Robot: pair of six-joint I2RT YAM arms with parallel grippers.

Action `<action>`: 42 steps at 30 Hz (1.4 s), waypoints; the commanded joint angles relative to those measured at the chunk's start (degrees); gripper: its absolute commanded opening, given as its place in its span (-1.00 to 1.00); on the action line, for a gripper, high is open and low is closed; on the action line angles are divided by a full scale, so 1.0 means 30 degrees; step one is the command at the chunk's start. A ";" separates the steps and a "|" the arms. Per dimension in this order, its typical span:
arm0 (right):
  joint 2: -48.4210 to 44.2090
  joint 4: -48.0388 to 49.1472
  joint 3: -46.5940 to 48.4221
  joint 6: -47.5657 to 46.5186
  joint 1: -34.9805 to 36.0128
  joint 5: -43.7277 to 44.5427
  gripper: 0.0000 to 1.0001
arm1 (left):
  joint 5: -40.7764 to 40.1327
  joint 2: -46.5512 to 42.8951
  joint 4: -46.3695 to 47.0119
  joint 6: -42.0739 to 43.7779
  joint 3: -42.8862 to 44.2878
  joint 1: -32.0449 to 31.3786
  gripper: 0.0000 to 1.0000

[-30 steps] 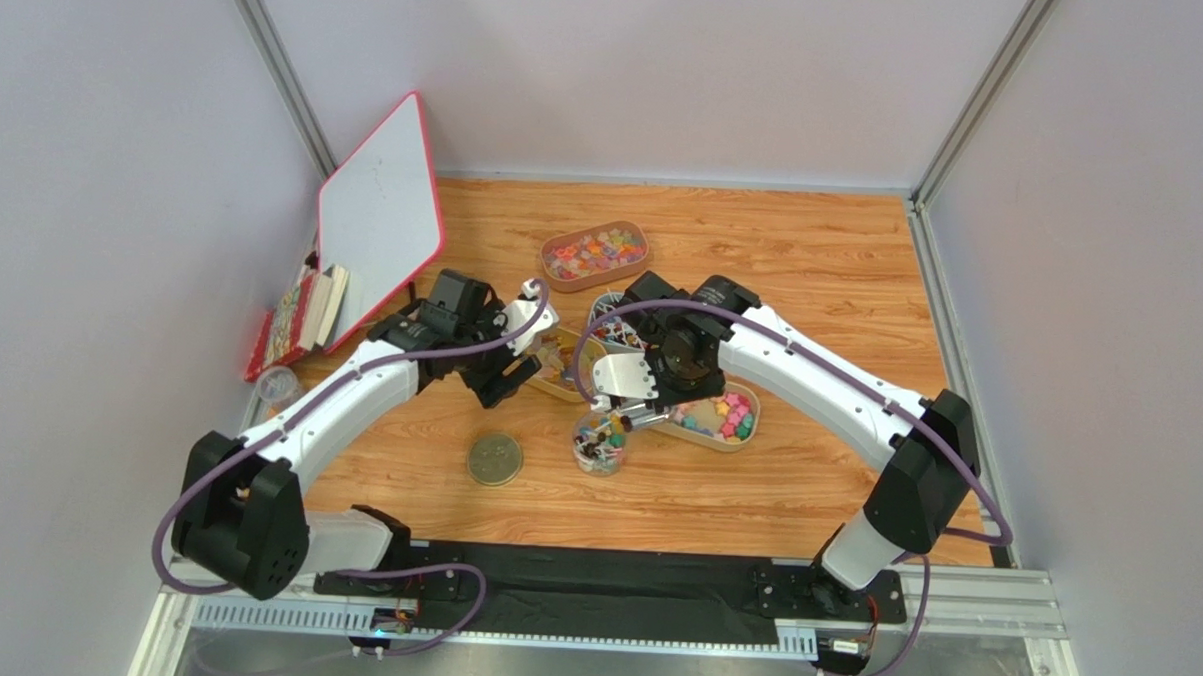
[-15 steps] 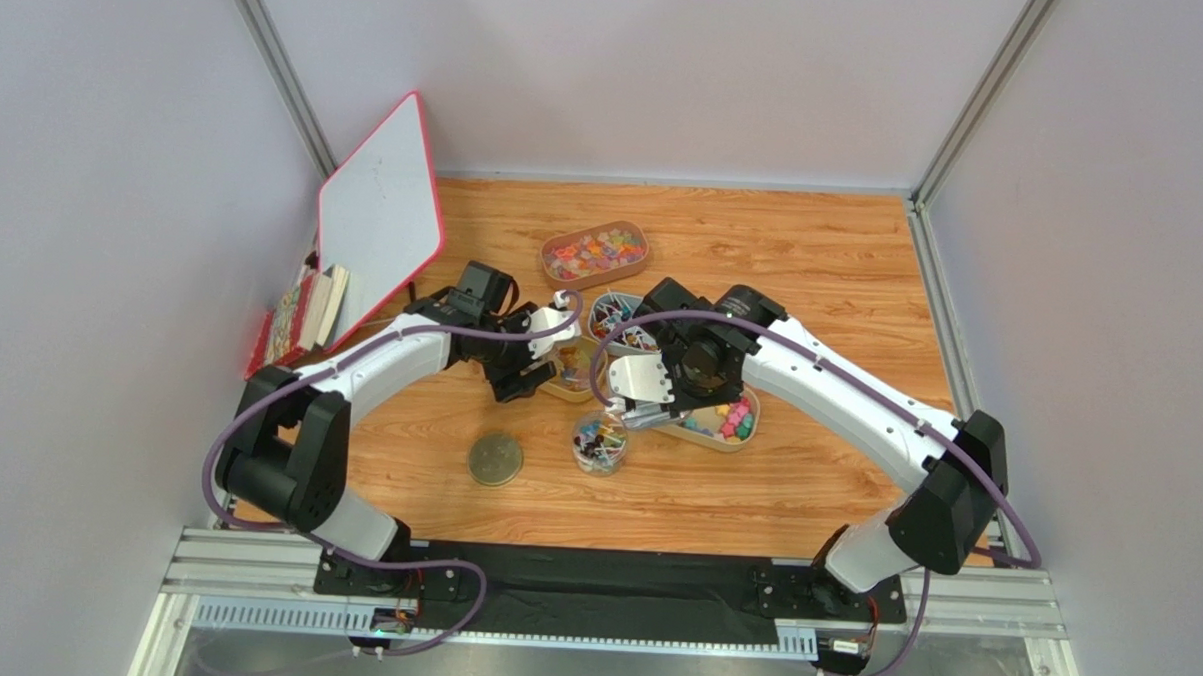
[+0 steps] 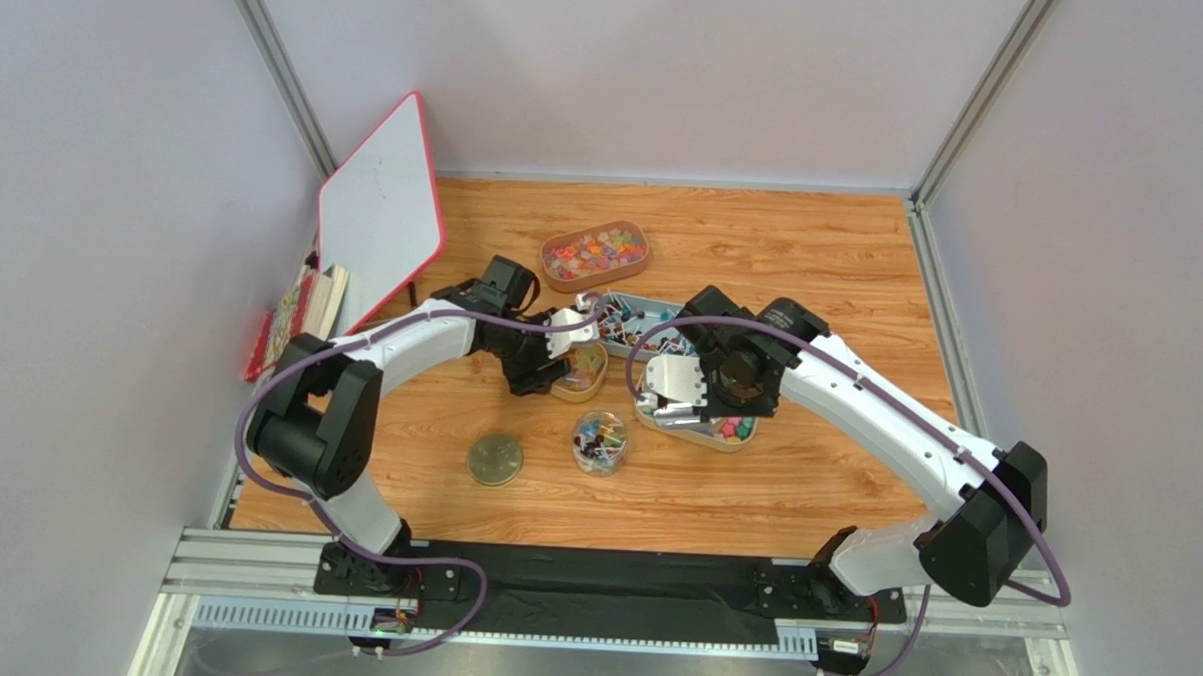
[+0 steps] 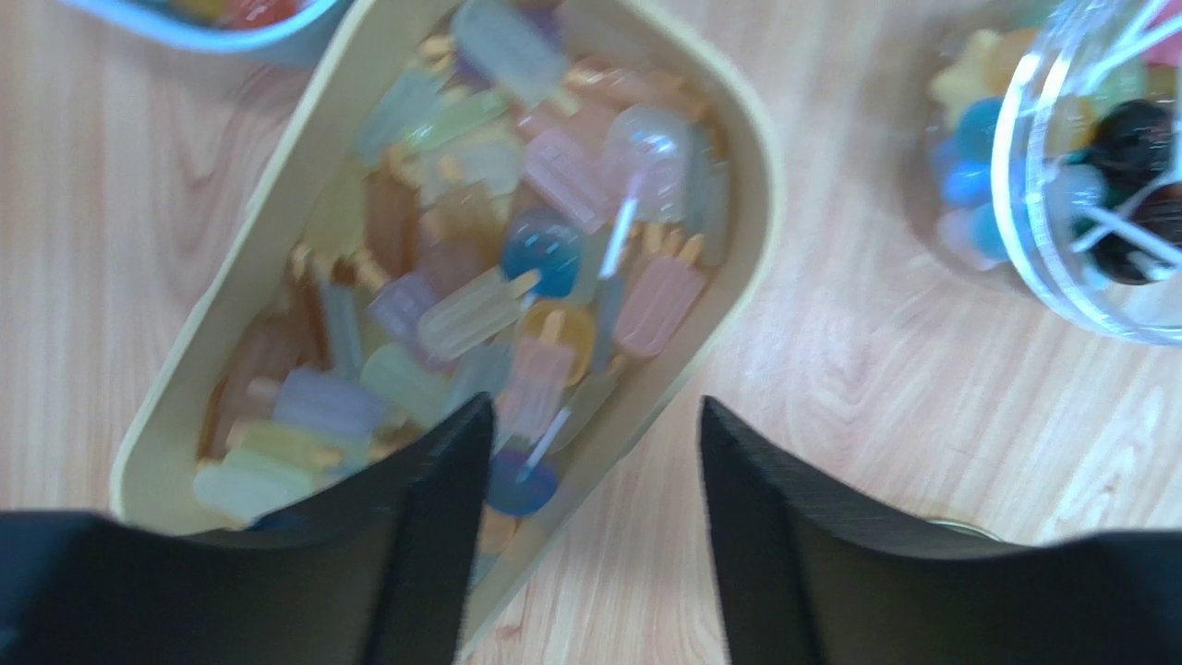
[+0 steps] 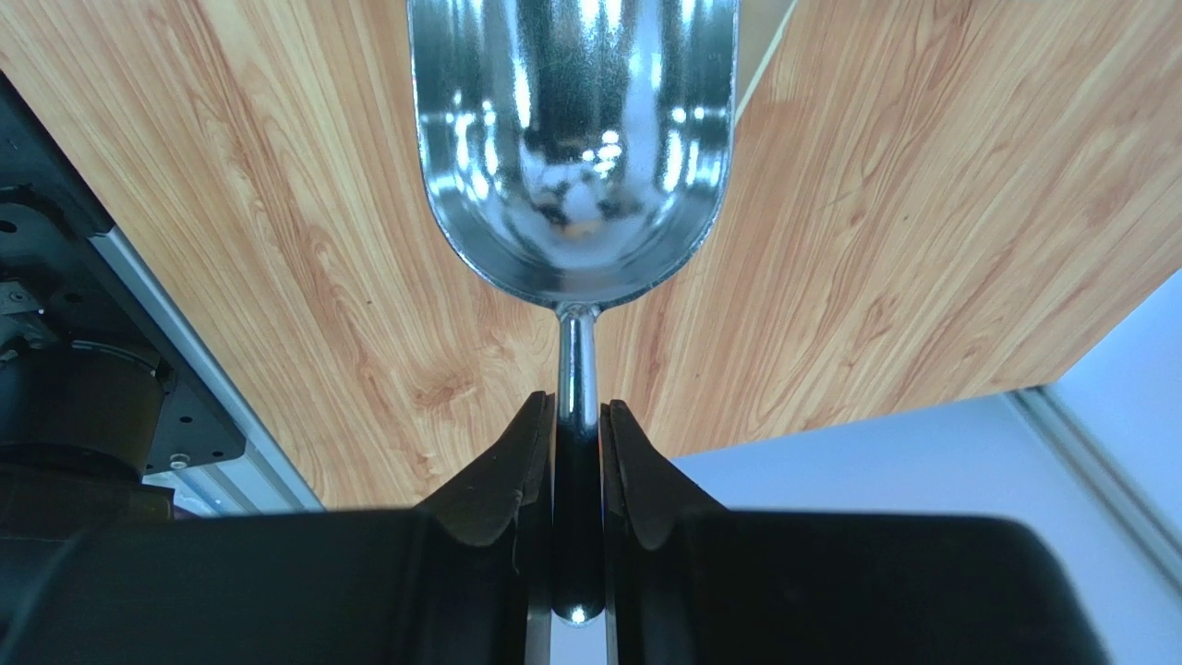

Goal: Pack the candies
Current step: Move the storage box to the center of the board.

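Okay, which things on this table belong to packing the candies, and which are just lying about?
In the job: candies, their trays, clear jar, its lid, metal scoop.
Lying about: whiteboard, what look like books.

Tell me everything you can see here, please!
Candies: many, mixed colours, in the trays and the jar.
Trays: four, oval, tan, cream and blue-grey, mid-table.
Jar: one, clear, near side of the trays.
Lid: one, round, greyish, left of the jar.
Scoop: one, shiny metal, looks empty.
Whiteboard: one, white with red edge, leaning at the left wall.
Books: small stack, by the whiteboard.
Left hand: open, over the cream tray.
Right hand: shut on the scoop's handle.
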 commanded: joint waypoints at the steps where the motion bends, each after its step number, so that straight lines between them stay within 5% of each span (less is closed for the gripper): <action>1: -0.0969 0.0613 -0.0297 0.0573 -0.1080 0.0235 -1.00 | 0.1688 0.1409 -0.0837 0.0945 0.1665 -0.0925 0.05; 7: -0.1582 0.0937 -0.1117 0.0457 -0.2780 0.0145 -1.00 | 0.1804 0.4166 -0.3532 0.1385 0.5209 -0.2918 -0.66; 23: -0.3429 0.1405 -0.2465 -0.1622 -0.8668 -0.0674 -1.00 | 0.3271 0.7684 -0.4617 0.1238 1.0572 -0.5965 -0.95; 30: -0.3898 0.1348 -0.2788 -0.2412 -1.0631 -0.0880 -1.00 | 0.3856 0.8798 -0.4589 0.0742 1.2682 -0.6992 -0.90; 35: -0.4016 0.0558 -0.1649 -0.2971 -1.0897 -0.2018 -1.00 | 0.2542 0.7952 -0.5464 -0.0520 1.3709 -0.6905 -0.21; 42: -0.0943 -0.1493 0.2571 -0.3234 -1.0402 -0.3576 -1.00 | 0.0324 0.1222 -0.3745 -0.0432 0.8150 -0.5938 0.03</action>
